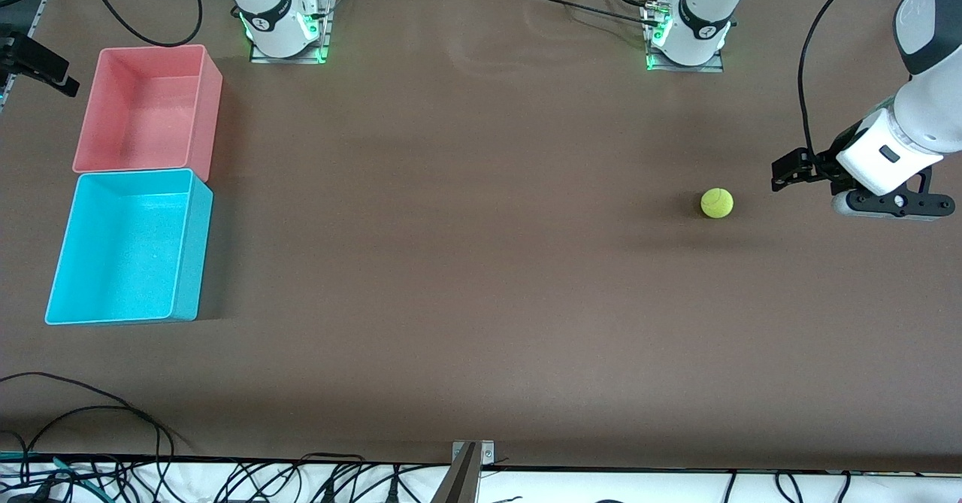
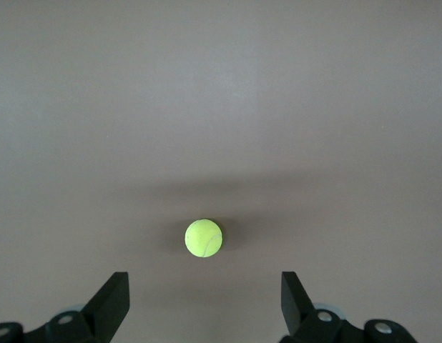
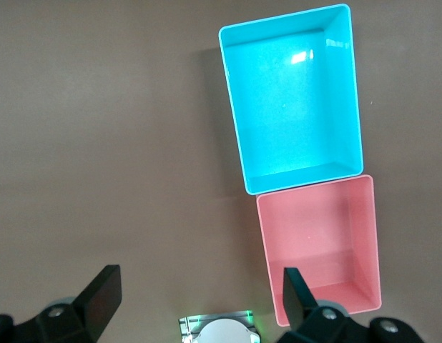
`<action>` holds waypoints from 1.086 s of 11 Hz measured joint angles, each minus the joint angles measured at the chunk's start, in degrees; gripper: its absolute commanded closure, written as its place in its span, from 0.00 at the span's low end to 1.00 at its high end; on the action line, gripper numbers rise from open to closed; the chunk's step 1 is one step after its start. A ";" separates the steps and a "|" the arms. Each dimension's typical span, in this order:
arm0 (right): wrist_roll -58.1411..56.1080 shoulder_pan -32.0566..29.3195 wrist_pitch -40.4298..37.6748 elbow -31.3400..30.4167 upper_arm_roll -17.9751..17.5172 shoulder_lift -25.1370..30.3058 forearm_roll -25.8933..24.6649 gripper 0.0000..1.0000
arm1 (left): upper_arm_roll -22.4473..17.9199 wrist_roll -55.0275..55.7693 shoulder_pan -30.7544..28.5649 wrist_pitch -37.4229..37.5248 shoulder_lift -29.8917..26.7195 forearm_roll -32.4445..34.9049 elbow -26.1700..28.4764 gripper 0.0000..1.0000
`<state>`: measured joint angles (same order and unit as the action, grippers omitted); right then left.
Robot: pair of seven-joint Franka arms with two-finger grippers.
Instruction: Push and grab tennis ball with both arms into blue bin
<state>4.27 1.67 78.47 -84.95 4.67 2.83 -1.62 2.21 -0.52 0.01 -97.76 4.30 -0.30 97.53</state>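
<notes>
The tennis ball (image 1: 717,203) lies on the brown table toward the left arm's end. In the left wrist view the ball (image 2: 204,238) sits just ahead of the gap between the fingers, untouched. My left gripper (image 1: 788,171) is open and empty (image 2: 204,296), high above the table beside the ball, toward the left arm's end of the table from it. The blue bin (image 1: 120,255) stands empty at the right arm's end. My right gripper (image 3: 199,289) is open and empty, high over the table near its own base. It looks down on the blue bin (image 3: 292,100) and shows at the left edge of the front view.
An empty pink bin (image 1: 146,108) touches the blue bin on the side farther from the front camera, and it also shows in the right wrist view (image 3: 321,243). Cables lie along the table's front edge (image 1: 90,413). The arm bases (image 1: 282,29) stand along the back edge.
</notes>
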 measured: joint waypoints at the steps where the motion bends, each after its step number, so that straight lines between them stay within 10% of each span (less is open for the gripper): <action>1: 0.00 -0.01 0.00 0.00 0.12 -0.04 0.00 0.00 | 0.00 0.00 0.00 0.22 0.00 -0.01 0.00 0.75; 3: -0.03 -0.01 0.01 0.00 0.39 -0.09 0.04 0.00 | 0.00 -0.14 -0.03 0.78 0.00 -0.28 0.00 1.00; 12: -0.01 -0.01 0.01 0.00 0.42 -0.09 0.07 0.00 | -0.04 -23.42 -2.76 2.89 0.55 1.12 0.64 1.00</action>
<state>4.26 1.67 78.48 -84.95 5.09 2.74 -1.54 2.17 -23.94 -2.74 -94.87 4.85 0.82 98.17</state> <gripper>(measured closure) 0.000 0.991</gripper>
